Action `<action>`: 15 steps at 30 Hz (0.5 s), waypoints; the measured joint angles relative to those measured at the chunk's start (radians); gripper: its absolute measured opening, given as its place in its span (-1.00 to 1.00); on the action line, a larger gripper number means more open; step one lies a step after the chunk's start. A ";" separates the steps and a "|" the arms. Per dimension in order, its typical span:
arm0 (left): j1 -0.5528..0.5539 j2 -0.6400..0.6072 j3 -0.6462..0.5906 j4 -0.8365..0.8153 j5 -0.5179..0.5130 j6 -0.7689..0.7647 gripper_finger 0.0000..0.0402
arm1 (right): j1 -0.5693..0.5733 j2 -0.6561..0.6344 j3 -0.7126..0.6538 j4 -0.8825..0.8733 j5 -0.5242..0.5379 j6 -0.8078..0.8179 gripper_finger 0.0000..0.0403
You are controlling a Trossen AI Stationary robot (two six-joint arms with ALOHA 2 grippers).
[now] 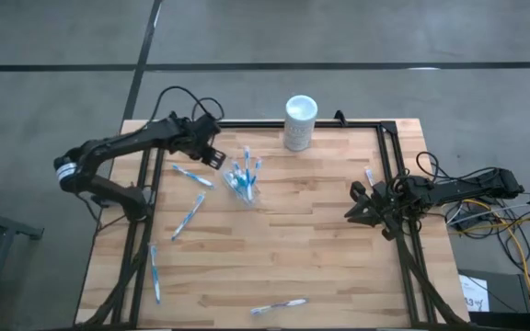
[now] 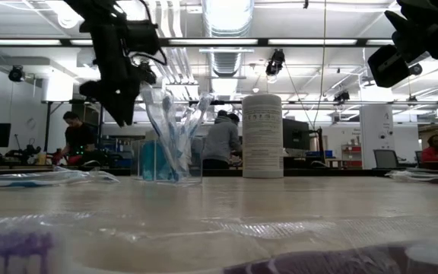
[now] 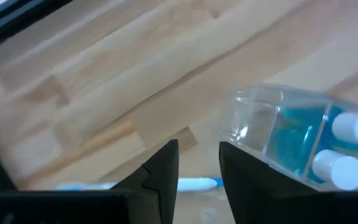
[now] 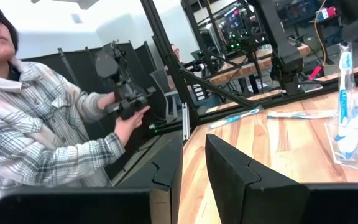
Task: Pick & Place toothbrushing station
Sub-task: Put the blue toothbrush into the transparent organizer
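clear plastic cup (image 1: pixel 244 188) stands upright near the middle of the wooden table (image 1: pixel 320 248), holding blue-and-white toothbrushes (image 1: pixel 246 168) and teal-and-white tubes (image 3: pixel 347 152). left gripper (image 1: pixel 213 154) hovers just beside the cup, fingers slightly apart, holding nothing. right gripper (image 1: pixel 353 204) waits at the table's right edge, fingers a little apart, empty. loose toothbrushes (image 1: pixel 189 214) lie scattered on the wood; a white cylinder (image 1: pixel 300 122) stands at the far edge
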 joint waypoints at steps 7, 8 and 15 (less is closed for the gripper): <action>0.007 -0.128 0.000 -0.125 0.009 -0.301 -0.40 | 0.000 0.000 0.000 -0.001 0.000 0.000 -0.66; 0.003 -0.141 0.000 -0.147 0.015 -0.372 -0.39 | 0.000 0.000 0.000 -0.001 0.000 0.000 -0.66; -0.003 -0.203 0.000 -0.262 0.160 -0.695 -0.02 | 0.000 0.000 0.000 -0.001 0.000 0.000 -0.66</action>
